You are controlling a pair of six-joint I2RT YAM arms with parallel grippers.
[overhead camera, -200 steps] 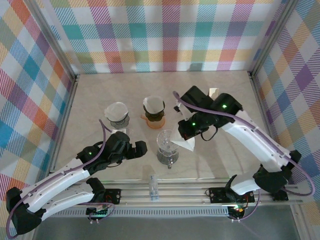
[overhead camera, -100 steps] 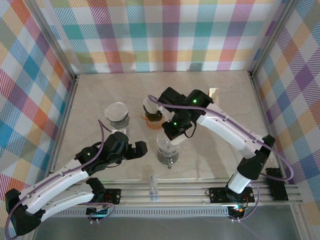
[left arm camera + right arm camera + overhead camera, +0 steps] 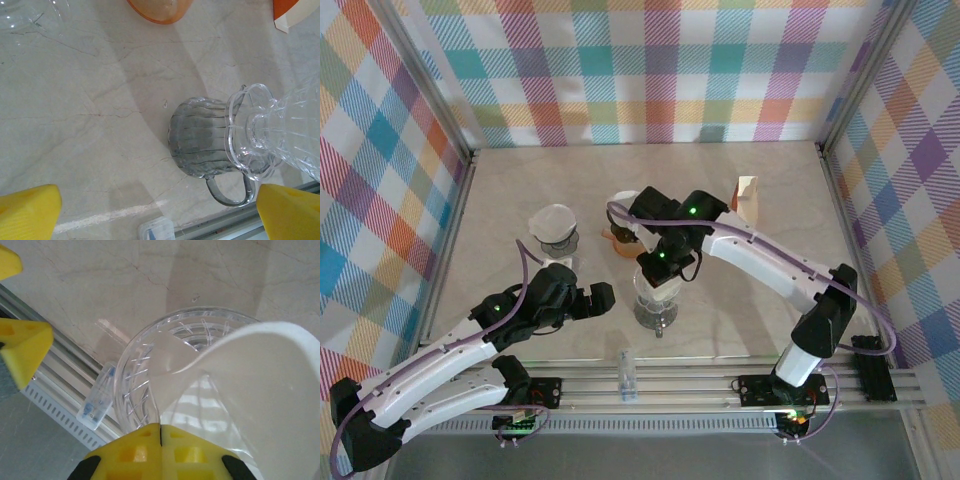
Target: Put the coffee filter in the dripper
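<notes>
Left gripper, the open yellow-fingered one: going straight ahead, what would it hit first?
Probably the smoky grey ribbed glass jug under the clear glass dripper, though depth is unclear.

Overhead, I see bright, even light on the marble table (image 3: 520,180). The shadows under the arms are soft and short, pooling toward 6 o'clock. The checked walls lean outward at the corners, a mild wide-angle bend. On the left wrist camera, soft grey shadow bands cross the tabletop from 12 o'clock down toward the centre. The clear dripper (image 3: 290,135) at 3 o'clock carries small white glints. The yellow pads (image 3: 27,210) at 7 and 5 o'clock are soft and out of focus. On the right wrist camera the filter (image 3: 270,390) is nearly blown out white at 3 o'clock, while the marble at 11 o'clock looks sharp.
</notes>
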